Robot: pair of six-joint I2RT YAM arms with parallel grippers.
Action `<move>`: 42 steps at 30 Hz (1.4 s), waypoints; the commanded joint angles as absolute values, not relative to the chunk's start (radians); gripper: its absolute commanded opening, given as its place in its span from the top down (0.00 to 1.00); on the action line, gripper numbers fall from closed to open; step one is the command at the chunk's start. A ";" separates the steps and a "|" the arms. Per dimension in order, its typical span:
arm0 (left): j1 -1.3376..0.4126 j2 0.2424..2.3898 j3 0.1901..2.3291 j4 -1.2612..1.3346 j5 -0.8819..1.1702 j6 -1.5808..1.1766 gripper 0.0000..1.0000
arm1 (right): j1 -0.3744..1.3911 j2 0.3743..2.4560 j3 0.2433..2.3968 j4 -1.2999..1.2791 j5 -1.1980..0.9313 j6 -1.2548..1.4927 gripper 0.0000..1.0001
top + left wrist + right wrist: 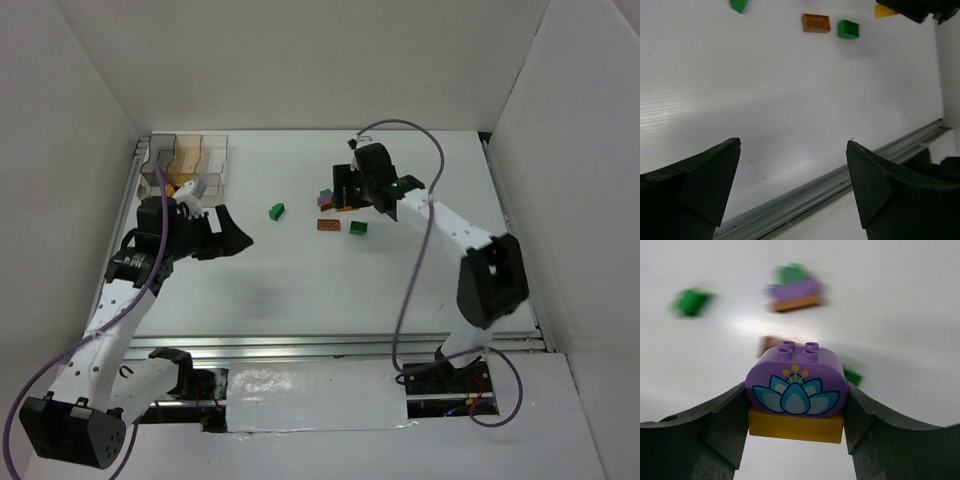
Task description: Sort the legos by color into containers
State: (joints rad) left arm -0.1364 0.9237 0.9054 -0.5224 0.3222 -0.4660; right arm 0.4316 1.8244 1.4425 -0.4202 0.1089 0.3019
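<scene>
Purple brick (pixel 796 385) on a yellow brick (pixel 796 426), clamped in the right gripper (pixel 796 399)

The purple brick sits studs up, its flower face towards the wrist camera, and its long axis runs from finger to finger. The pair is over the far middle of the bench (pixel 300 280), where the right arm reaches forward with its elbow bent. A green brick (pixel 277 211) and an orange brick (pixel 328 224) lie loose nearby. The left gripper (pixel 794 145) hangs near the left edge, jaws wide and holding nothing, just short of the tray (pixel 190 150) in the far left corner
</scene>
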 commanded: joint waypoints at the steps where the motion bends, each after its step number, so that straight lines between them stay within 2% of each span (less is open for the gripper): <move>1: -0.141 0.917 0.931 -0.378 0.561 -0.563 0.00 | 0.531 1.526 1.314 -0.201 -0.188 0.095 0.66; 5: -0.146 0.905 0.994 -0.368 0.664 -0.629 0.01 | 0.672 1.347 1.139 -0.141 -0.268 -0.038 0.67; 11: -0.152 0.874 1.035 -0.420 0.742 -0.712 0.01 | 0.808 1.249 1.144 -0.210 -0.359 -0.117 0.68; 16: -0.152 0.798 0.962 -0.328 0.830 -0.848 0.03 | 0.922 1.246 1.175 -0.233 -0.327 -0.140 0.68; 29: -0.170 0.778 0.957 -0.454 0.790 -0.795 0.15 | 1.127 1.364 1.304 -0.218 -0.109 -0.184 0.68; 39: -0.183 0.795 0.947 -0.523 0.784 -0.716 0.27 | 1.141 1.422 1.388 -0.212 -0.043 -0.215 0.67; 42: -0.187 0.798 0.951 -0.529 0.779 -0.704 0.47 | 1.143 1.440 1.408 -0.221 -0.023 -0.218 0.67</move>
